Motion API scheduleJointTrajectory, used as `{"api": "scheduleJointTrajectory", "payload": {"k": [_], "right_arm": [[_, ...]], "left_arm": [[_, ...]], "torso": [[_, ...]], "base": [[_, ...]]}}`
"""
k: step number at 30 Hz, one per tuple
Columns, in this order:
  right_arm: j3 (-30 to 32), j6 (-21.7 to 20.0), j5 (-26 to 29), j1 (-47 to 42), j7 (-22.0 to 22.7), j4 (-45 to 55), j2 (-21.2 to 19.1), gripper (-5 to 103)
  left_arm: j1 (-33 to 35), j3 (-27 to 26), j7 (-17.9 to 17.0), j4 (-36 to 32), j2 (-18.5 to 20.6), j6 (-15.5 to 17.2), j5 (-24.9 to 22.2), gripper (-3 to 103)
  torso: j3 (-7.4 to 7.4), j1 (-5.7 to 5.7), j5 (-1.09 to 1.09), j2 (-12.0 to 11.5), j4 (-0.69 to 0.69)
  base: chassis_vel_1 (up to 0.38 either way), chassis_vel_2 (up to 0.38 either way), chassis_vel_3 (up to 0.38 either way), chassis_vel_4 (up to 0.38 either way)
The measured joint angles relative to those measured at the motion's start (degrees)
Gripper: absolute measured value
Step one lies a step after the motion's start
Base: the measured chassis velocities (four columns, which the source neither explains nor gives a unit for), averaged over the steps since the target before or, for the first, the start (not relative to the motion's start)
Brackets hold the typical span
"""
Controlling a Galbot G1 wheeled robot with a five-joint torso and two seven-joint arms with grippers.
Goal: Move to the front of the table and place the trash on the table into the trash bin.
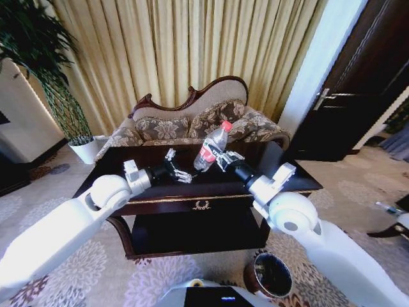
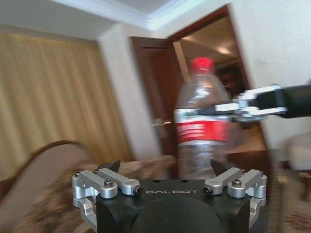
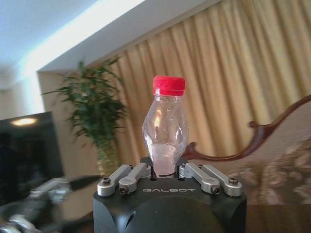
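Clearly "GALBOT" on right tool [image 3: 165, 171]

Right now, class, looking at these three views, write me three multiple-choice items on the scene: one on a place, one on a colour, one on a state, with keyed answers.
1. Where does the trash bin stand?
A. On the sofa
B. On the carpet in front of the table, towards the robot's right
C. On the table's lower shelf

2. What colour is the cap of the bottle?
A. Red
B. Blue
C. White

3. What is the right gripper doing?
A. Hanging open over the bin
B. Resting flat on the carpet
C. Gripping the bottle above the table

Answers:
1 B, the head view shows the bin on the carpet below the right arm.
2 A, the right wrist view shows a red cap.
3 C, its fingers close on the bottle's body, while the left gripper is open beside it.
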Motion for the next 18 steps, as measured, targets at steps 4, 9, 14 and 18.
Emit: {"api": "scheduleJointTrajectory", "payload": {"k": [4,9,14,18], "right_arm": [[0.5,0.2,-3.6,-0.1,3.6,-3.3,0.5,20],[0.5,-0.2,-8.2,0.9,7.6,-6.9,1.4,20],[0.6,-1.3,-16.7,0.9,11.9,-11.0,1.6,20],[2.5,-2.6,-21.6,-0.5,13.6,-12.9,0.7,20]], "left_arm": [[7.5,-11.0,-1.3,1.3,-0.1,0.7,0.6,100],[11.9,-17.0,-6.0,1.7,-0.5,1.2,0.6,100],[12.7,-21.2,-19.2,4.5,-3.6,5.6,3.3,100],[13.8,-26.1,-22.3,7.4,-5.3,9.0,2.8,100]], "torso": [[0.0,0.0,-0.01,0.0,0.01],[0.0,0.0,0.0,0.0,0.02],[0.0,0.01,0.0,0.0,-0.01],[0.01,0.01,0.01,0.0,-0.01]], "base": [[0.0,0.0,0.0,0.0],[0.0,0.0,0.0,0.0],[0.0,0.0,0.0,0.0],[0.0,0.0,0.0,0.0]]}}
